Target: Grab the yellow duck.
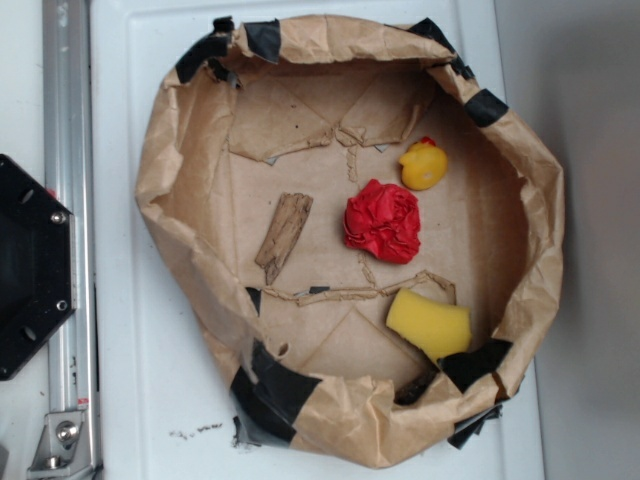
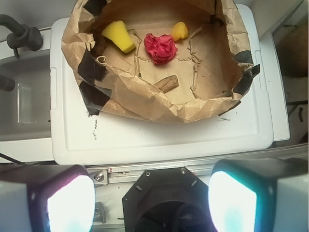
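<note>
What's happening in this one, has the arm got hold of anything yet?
Not yet. The gripper is open and empty, held back over the robot's base, well short of the brown paper bowl. The yellow duck sits untouched inside, just beside the red cloth ball. A yellow sponge and a piece of wood also lie there.
</note>
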`<action>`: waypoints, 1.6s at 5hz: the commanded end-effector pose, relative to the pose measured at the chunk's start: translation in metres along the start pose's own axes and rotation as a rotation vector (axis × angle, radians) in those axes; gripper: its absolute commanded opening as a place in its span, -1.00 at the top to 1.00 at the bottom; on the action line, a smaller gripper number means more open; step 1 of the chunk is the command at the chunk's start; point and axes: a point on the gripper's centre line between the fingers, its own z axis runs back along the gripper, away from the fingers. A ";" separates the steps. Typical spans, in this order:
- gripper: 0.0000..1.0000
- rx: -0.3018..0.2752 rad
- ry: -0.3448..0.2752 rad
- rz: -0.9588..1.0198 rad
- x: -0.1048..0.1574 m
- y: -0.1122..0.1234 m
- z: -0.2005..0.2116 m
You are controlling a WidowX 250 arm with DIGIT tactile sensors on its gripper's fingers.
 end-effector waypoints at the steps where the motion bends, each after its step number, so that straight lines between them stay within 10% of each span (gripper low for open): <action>1: -1.00 0.000 0.000 0.000 0.000 0.000 0.000; 3: -1.00 -0.045 -0.068 0.296 0.065 0.042 -0.052; 5: -1.00 -0.079 -0.323 0.449 0.117 0.038 -0.117; 8: -1.00 0.077 -0.199 0.522 0.165 0.066 -0.166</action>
